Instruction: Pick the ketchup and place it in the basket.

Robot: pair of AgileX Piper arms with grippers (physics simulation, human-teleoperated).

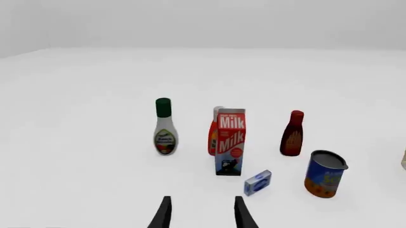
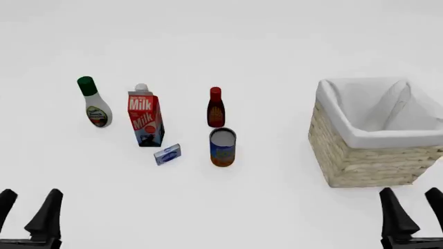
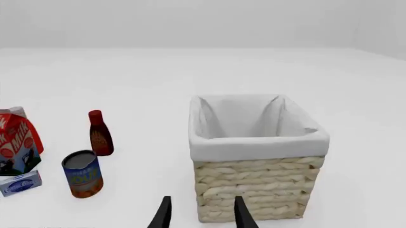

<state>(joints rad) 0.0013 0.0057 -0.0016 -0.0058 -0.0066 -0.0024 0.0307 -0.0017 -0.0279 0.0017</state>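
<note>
Both grippers stand open and hold nothing, so by my judgement the task has not begun: the ketchup is yet to be grasped, lifted and set in the basket.

Left wrist view: left gripper (image 1: pixel 201 211) shows two dark fingers parted with bare table between them, touching nothing. Ahead stands the milk carton (image 1: pixel 229 141), and the ketchup (image 1: pixel 213 137) peeks out from behind it, upright, mostly hidden, only a red-orange strip and a white cap showing. A white bottle (image 1: pixel 165 127) with green cap stands to one side, a dark bottle (image 1: pixel 292 133), a can (image 1: pixel 324 174) and a small blue box (image 1: pixel 257 183) to the other.

Front view: left gripper (image 2: pixel 29 210) sits at the table's near left edge, right gripper (image 2: pixel 412 210) at the near right, both parted and well apart from everything. Only the ketchup's cap (image 2: pixel 141 87) shows above the carton, toward the table's left half. The basket (image 2: pixel 374 158) stands at the right, seemingly empty.

Right wrist view: right gripper (image 3: pixel 201 212) is open just before the basket (image 3: pixel 254 185); the white lining shows no bottle inside. The ketchup is partly hidden here.
</note>
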